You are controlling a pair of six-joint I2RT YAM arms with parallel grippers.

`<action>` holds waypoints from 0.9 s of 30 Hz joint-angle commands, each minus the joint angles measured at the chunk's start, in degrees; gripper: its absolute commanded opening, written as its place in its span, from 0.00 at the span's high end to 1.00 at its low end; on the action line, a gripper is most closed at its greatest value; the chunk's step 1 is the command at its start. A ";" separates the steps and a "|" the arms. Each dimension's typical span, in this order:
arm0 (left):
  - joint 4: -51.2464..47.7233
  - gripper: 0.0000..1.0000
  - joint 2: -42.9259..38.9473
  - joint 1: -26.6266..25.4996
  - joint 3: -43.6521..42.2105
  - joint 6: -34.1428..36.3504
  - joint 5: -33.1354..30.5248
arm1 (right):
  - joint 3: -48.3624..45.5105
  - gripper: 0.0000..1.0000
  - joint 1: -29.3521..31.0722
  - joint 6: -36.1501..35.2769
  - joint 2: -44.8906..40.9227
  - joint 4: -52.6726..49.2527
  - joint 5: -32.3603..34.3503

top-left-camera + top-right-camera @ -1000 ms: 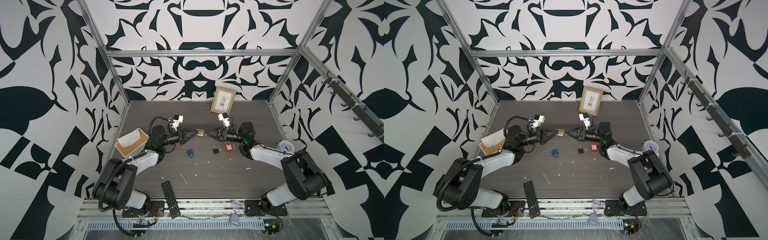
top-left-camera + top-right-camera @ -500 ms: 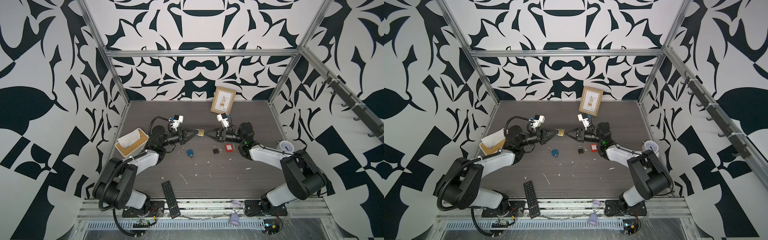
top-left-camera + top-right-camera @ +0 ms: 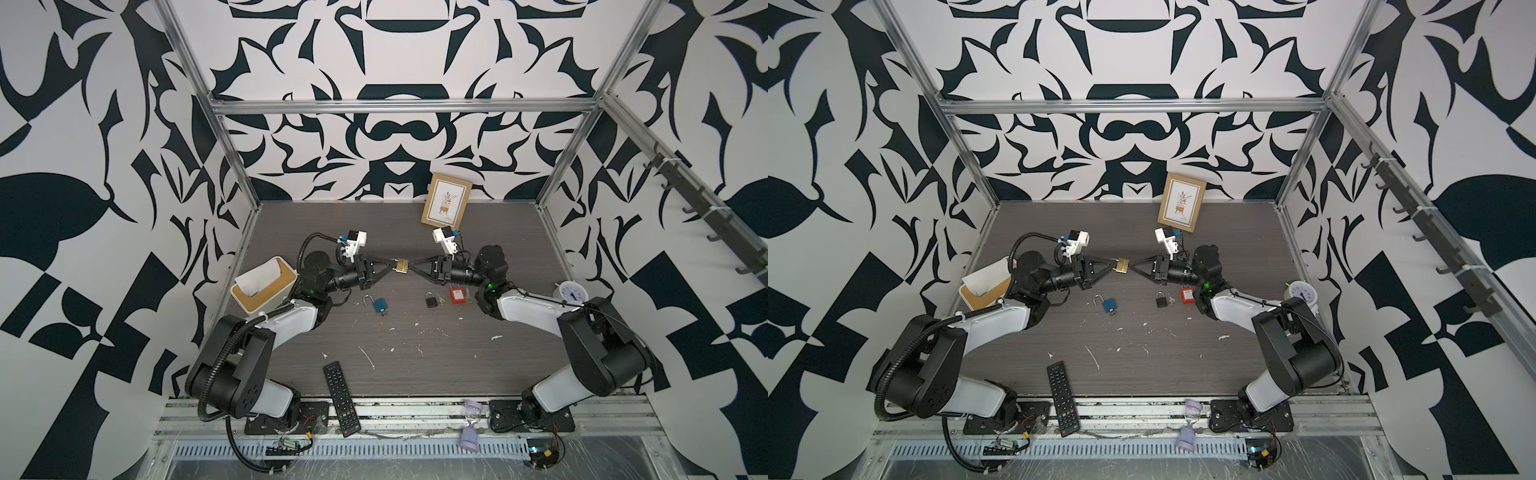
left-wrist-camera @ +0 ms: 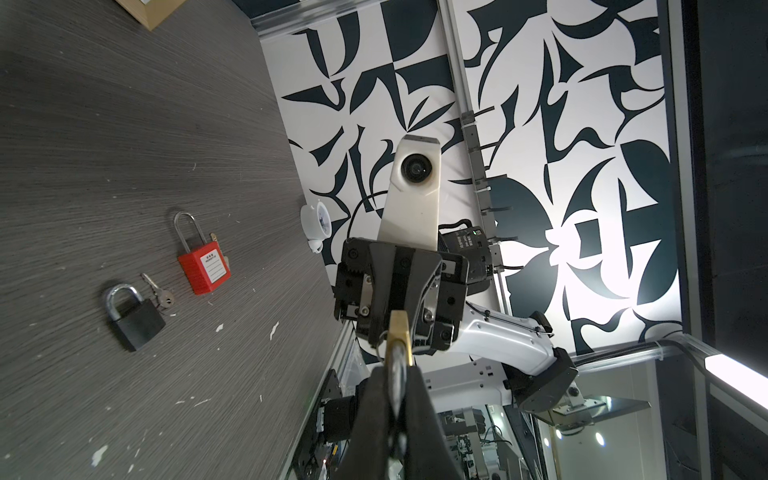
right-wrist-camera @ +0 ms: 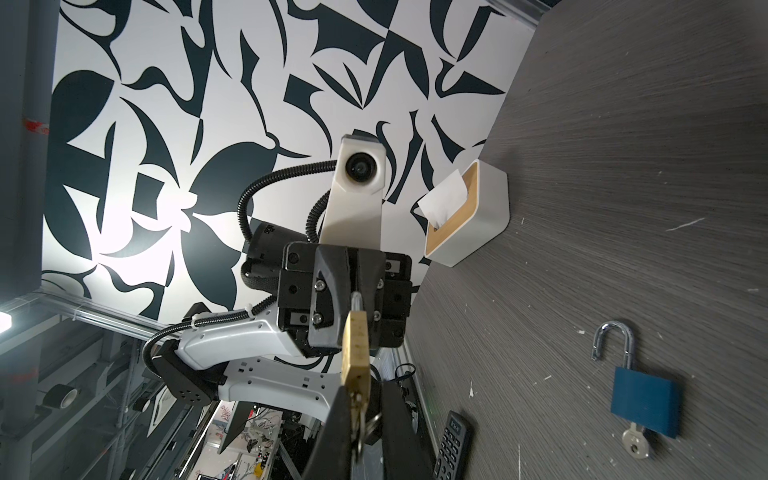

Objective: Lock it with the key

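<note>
Brass padlock (image 3: 401, 265) hangs over the middle of the table (image 3: 478, 365), well clear of the walls, its shackle clamped in the left gripper (image 3: 392, 266). The right gripper (image 3: 412, 269) flanks the key (image 5: 356, 428) in its base; whether it pinches, I cannot tell. A blue padlock (image 3: 380, 304) lies nearby.

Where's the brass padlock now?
In both top views, centre: the brass padlock is in mid-air, shackle pinched in the left gripper, right gripper at its key end, beyond the blue padlock.
</note>
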 commanded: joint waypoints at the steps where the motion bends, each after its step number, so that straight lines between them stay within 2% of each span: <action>1: 3.59 1.00 0.11 0.14 -0.35 0.09 0.13 | 0.13 1.00 -0.93 -0.27 -1.98 0.47 -1.22; 16: 3.49 1.00 0.51 0.34 0.05 -0.06 0.02 | -0.66 1.00 -1.84 1.34 -2.73 1.06 -3.01; 27: 4.04 1.00 0.91 0.35 0.35 -0.40 0.01 | -0.73 0.93 0.17 0.47 -2.01 -0.11 -3.60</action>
